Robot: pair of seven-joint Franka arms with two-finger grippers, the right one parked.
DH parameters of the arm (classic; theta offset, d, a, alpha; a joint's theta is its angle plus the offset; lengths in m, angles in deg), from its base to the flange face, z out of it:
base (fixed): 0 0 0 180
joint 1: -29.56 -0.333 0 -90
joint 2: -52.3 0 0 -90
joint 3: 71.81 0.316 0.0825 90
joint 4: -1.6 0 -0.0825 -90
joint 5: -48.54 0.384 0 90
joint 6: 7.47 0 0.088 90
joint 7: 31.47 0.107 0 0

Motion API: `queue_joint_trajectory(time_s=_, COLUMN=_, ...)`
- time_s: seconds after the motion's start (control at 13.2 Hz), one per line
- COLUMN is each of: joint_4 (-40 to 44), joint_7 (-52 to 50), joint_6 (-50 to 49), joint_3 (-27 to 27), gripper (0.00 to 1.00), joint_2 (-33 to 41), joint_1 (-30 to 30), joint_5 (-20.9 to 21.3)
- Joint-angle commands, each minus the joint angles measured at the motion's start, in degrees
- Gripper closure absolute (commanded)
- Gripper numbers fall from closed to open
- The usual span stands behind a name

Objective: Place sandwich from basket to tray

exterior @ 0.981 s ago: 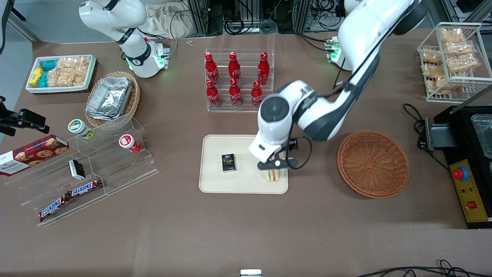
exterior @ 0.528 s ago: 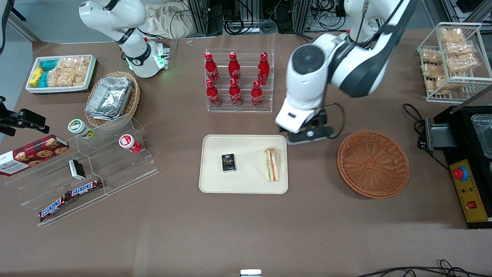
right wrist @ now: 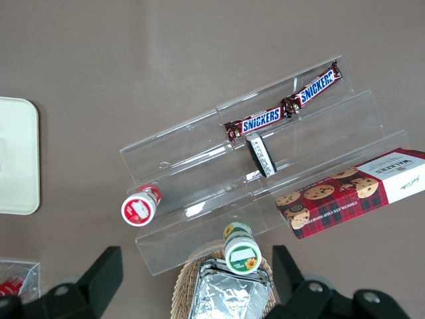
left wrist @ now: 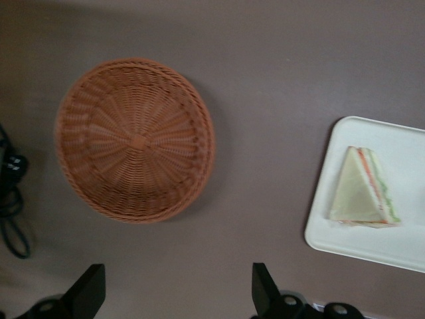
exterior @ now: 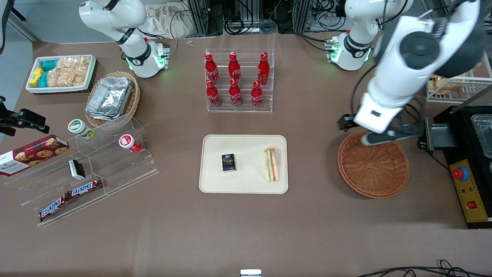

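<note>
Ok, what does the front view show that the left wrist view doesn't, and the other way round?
Only the front view shows the small black box on the tray, the cola bottles and the arm itself, its pincer raised above the basket's rim. Both views show the pincer fingers spread open, holding nothing. Both show the empty basket and the sandwich lying on the tray.
</note>
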Motion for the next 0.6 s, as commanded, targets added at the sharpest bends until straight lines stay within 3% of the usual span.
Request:
queue_joint_trajectory(time_s=0.0, joint_4=2.99, joint_7=4.79, joint_6=-4.09, joint_3=-0.67, gripper=0.01, joint_2=0.76, joint_1=-3.97, joint_5=-1.42)
queue_joint_trajectory(time_s=0.53, joint_4=13.9, joint_7=9.54, joint_6=-8.41, joint_3=-0.67, gripper=0.01, joint_2=-6.1, joint_1=-8.11, joint_5=-3.26)
